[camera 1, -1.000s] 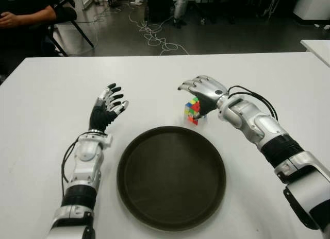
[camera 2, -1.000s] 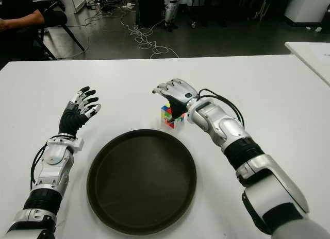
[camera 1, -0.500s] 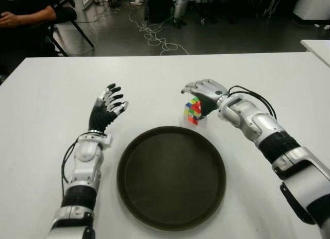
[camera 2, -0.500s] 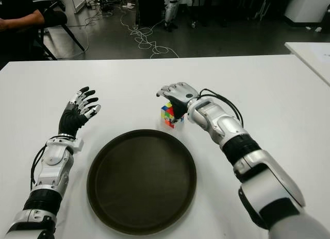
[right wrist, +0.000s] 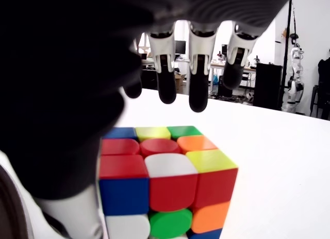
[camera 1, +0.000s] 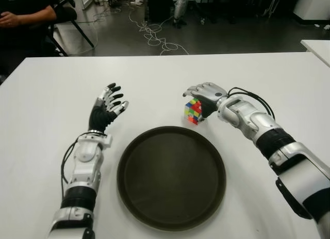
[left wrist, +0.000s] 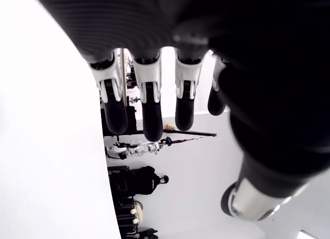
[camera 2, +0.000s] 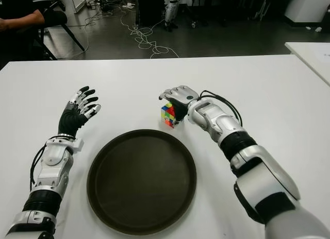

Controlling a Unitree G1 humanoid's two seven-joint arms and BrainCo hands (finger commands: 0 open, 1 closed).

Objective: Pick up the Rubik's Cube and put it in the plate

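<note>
Our right hand (camera 1: 206,95) arches over the Rubik's Cube (camera 1: 193,111), which sits on the tabletop (camera 1: 46,110) just beyond the plate (camera 1: 171,177). The fingers (right wrist: 198,89) hang apart, unclosed; a shallow grip could tip it away. Our left hand (camera 1: 105,111) shows left of the plate, fingers spread.

A robotics lab or workshop. Well beyond the right hand (camera 1: 206,95), past the far edge of the white table (camera 1: 154,74), loose cables (camera 1: 154,35) sprawl over a dark floor (camera 1: 232,35) among equipment stands. A seated person (camera 1: 23,15) shows far beyond the left hand (camera 1: 105,110).
</note>
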